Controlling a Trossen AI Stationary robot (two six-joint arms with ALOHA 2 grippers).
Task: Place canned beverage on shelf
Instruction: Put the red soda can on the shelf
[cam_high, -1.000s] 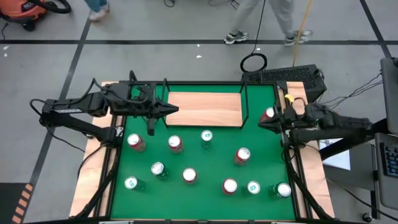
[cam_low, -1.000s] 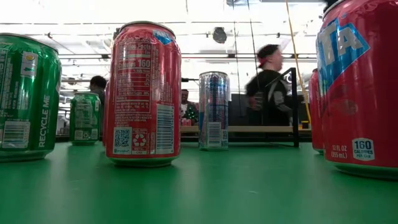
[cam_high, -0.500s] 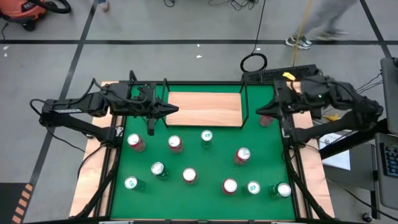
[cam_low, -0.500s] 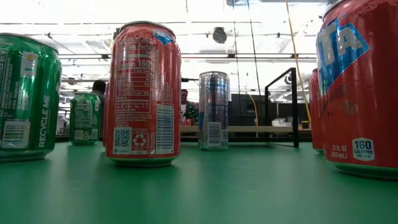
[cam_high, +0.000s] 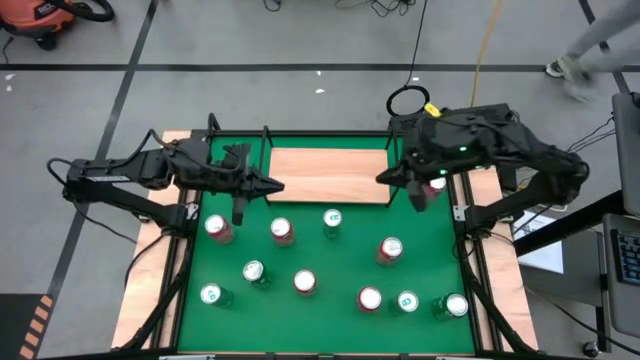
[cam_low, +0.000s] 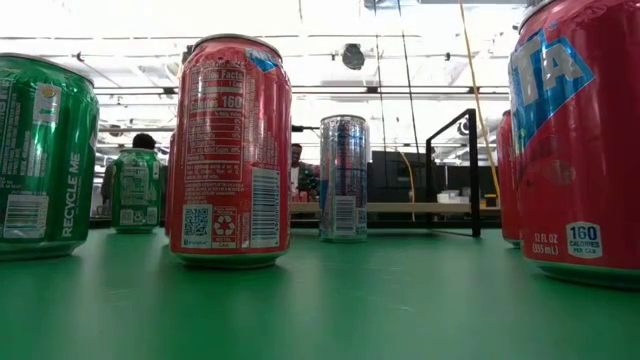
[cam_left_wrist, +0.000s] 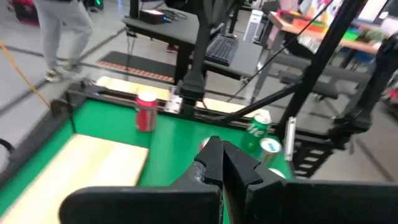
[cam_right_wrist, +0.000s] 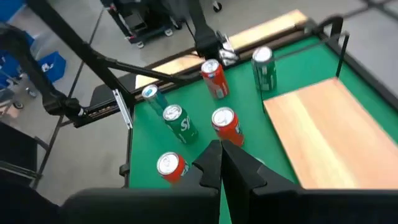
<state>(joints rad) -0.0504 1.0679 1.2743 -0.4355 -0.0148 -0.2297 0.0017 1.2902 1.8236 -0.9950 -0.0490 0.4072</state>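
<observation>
No can has been placed on the shelf (cam_high: 328, 174). Both the left gripper (cam_high: 272, 186) and the right gripper (cam_high: 384, 178) are held together, empty. Every can is left on the desk (cam_high: 320, 258).

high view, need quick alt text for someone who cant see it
Seen from above, a green table holds about ten upright red and green cans in front of a bare wooden shelf. The left gripper hovers at the shelf's left end and the right gripper at its right, both jaws shut and empty.
</observation>
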